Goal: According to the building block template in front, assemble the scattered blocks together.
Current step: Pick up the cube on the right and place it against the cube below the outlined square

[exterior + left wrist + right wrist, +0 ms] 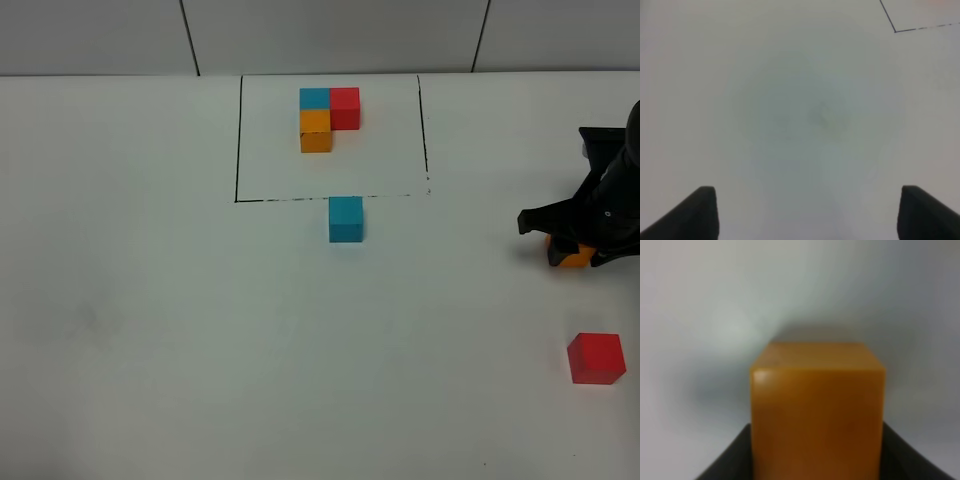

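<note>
Right gripper [578,240] clamped on the orange cube [817,405] at the table's right side, the cube's faces flat between the black fingers. Red cube [596,358] lies nearer the camera, well apart, nothing around it. Teal-blue cube [346,218] sits just outside the black drawn rectangle [238,140], square to its near line. Inside, the building block template [329,117]: blue beside red, orange on blue's near side. Left gripper [807,215] parted over bare table [790,100], holding nothing.
</note>
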Controlling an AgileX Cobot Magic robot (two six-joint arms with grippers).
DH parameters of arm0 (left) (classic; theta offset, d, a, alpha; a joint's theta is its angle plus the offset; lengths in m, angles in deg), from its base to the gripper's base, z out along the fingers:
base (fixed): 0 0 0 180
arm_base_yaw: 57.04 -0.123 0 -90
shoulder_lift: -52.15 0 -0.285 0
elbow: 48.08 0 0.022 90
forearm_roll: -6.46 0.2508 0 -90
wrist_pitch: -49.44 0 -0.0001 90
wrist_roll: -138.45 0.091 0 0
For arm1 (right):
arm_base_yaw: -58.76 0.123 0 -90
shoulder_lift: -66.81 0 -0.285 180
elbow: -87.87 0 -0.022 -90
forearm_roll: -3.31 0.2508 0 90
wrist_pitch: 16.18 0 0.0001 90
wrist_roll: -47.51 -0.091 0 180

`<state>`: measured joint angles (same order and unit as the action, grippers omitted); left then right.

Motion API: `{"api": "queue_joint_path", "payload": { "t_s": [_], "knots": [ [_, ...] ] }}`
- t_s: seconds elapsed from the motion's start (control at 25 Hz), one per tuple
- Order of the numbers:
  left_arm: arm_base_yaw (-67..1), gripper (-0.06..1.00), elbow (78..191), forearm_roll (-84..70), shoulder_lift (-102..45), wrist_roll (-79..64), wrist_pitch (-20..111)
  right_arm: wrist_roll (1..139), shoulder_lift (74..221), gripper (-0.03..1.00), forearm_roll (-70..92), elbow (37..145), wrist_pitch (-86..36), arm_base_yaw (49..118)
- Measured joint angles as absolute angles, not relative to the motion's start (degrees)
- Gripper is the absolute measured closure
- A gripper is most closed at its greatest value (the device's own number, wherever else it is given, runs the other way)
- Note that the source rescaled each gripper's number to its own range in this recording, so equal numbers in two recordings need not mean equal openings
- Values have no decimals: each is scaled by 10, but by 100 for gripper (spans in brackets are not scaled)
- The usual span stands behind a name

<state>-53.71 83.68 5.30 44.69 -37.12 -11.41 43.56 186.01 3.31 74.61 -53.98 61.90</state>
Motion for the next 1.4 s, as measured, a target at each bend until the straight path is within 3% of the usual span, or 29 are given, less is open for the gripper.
{"api": "queue_joint_path", "payload": {
  "t_s": [0.16, 0.52, 0.8, 1.4],
  "knots": [
    [-537, 28, 837, 53, 447, -371, -114, 383, 1859, 97, 8, 746, -582, 658],
    [-537, 28, 837, 51, 447, -370, -114, 169, 1799, 97, -27, 752, -653, 857],
    [-537, 28, 837, 51, 447, -370, -114, 49, 1801, 97, -27, 808, -660, 960],
    [-537, 28, 837, 51, 447, -370, -114, 13, 1968, 97, -27, 983, -675, 1012]
  ]
}}
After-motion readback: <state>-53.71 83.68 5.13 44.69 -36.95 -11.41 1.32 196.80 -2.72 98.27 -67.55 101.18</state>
